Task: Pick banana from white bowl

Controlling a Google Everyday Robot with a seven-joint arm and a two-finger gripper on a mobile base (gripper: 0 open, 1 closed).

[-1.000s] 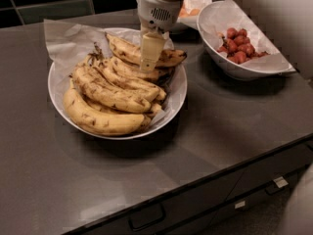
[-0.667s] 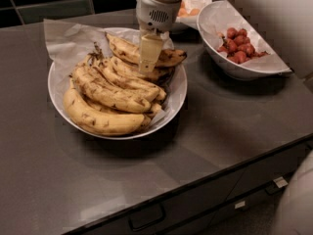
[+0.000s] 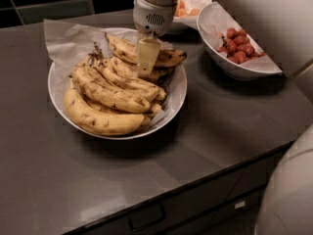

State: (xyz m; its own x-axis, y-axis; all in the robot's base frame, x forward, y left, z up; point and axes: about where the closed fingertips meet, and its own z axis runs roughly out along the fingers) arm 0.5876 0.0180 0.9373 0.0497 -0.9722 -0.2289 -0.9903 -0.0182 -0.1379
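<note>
Your pincer has hardly budged in the last second, maybe a hair lower. It sits right over the banana at the back of the white bowl. Can't tell if it's open or closed, but nothing's lifted yet. Count on the table: roughly seven bananas and three bowls, including the berry bowl and the orange-fruit bowl.

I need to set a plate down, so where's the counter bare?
Bare counter lies in front of the white bowl toward the near edge, and left of it. Crowded at the back right: berry bowl, orange-fruit bowl, and the end effector over the banana.
</note>
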